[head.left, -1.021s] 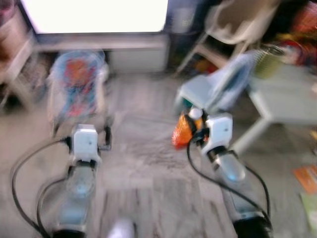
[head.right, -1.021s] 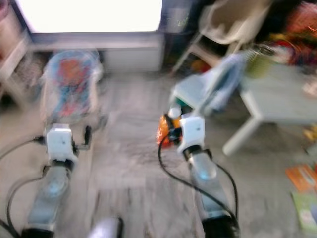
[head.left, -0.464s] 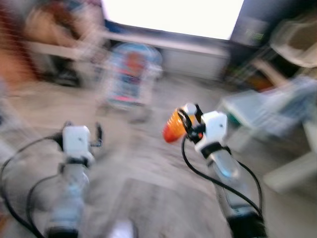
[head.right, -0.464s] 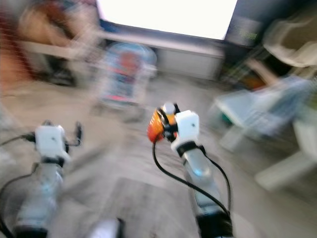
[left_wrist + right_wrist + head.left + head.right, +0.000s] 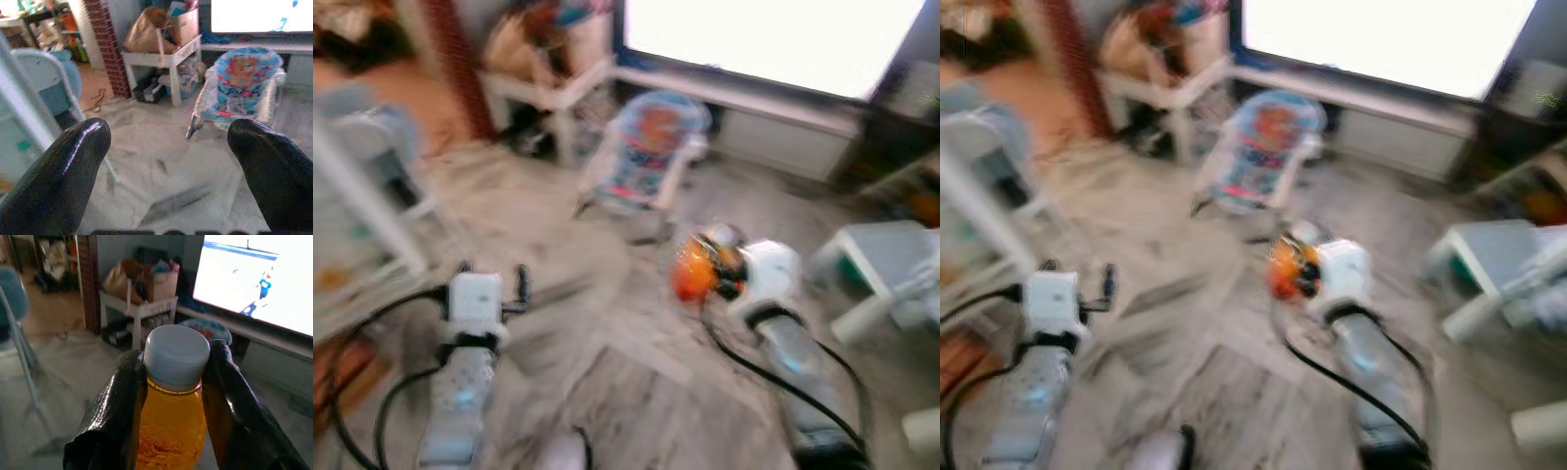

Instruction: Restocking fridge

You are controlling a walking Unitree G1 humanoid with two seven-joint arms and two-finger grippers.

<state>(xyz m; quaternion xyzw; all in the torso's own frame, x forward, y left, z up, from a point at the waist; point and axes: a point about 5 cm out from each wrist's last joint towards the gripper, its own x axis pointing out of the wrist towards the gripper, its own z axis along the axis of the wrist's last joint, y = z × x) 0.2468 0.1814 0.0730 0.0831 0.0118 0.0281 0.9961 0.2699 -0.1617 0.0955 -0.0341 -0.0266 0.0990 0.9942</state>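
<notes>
Juice rides with us: our right tool is clamped on the orange bottle, one finger on either side just below its white cap, long axis running up between them. Our left tool is spread wide and carries nothing, out over the floor towards a baby bouncer. Only part of the fridge is in view yet, so we judge the bottle's way onward unsettled.
</notes>
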